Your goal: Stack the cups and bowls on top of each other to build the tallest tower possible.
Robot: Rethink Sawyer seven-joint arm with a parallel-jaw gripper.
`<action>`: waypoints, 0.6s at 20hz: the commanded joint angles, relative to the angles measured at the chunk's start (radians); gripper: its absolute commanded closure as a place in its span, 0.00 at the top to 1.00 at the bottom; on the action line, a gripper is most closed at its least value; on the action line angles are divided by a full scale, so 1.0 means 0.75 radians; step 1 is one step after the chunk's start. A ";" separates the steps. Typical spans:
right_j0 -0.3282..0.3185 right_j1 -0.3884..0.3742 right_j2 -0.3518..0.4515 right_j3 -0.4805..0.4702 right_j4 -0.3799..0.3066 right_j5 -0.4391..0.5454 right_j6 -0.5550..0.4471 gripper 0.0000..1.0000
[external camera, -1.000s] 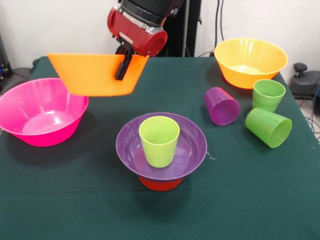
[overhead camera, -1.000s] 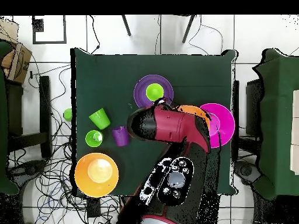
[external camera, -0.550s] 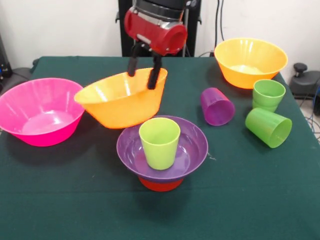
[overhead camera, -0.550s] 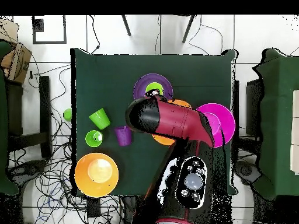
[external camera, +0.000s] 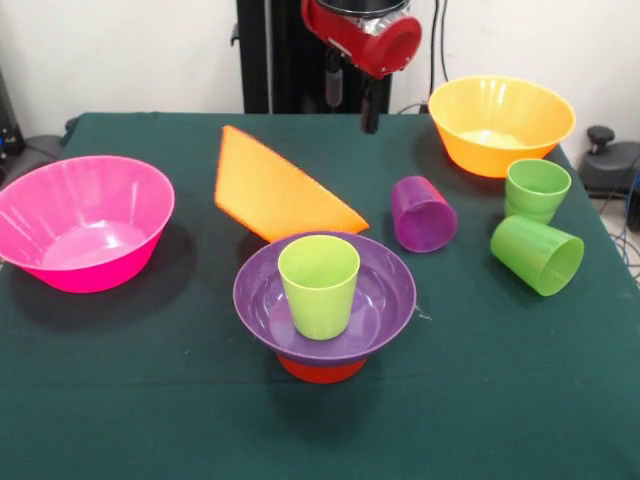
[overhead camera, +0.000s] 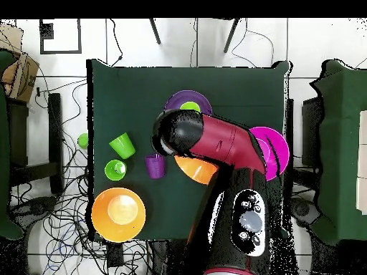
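I see the hand [external camera: 348, 100] now empty, fingers apart, raised over the middle of the table. The orange bowl [external camera: 278, 192] it carried has dropped, lying tipped on the bench just behind the tower [external camera: 322, 300]. Stack not raised; needs a regrasp.

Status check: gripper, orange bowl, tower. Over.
Gripper open, empty, raised. Orange bowl tipped on its side behind the tower. Nothing in the way.

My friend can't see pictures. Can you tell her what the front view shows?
A yellow-green cup stands in a purple bowl on a small red bowl, mid-table. An orange bowl lies tipped behind it, the empty gripper above; a pink bowl, purple cup and green cups sit around.
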State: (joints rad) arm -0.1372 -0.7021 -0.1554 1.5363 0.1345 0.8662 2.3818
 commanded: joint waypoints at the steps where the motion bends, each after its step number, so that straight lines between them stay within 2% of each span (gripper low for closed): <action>1: -0.021 0.046 0.194 0.025 0.015 0.102 -0.063 1.00; 4: -0.018 0.038 0.198 0.045 0.014 0.040 -0.051 1.00; 6: -0.010 0.036 0.194 0.066 -0.004 -0.063 -0.040 1.00; 12: 0.059 0.062 0.099 0.103 -0.212 -0.441 -0.016 1.00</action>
State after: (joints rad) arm -0.1278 -0.7017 -0.1312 1.5373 0.1029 0.7334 2.3818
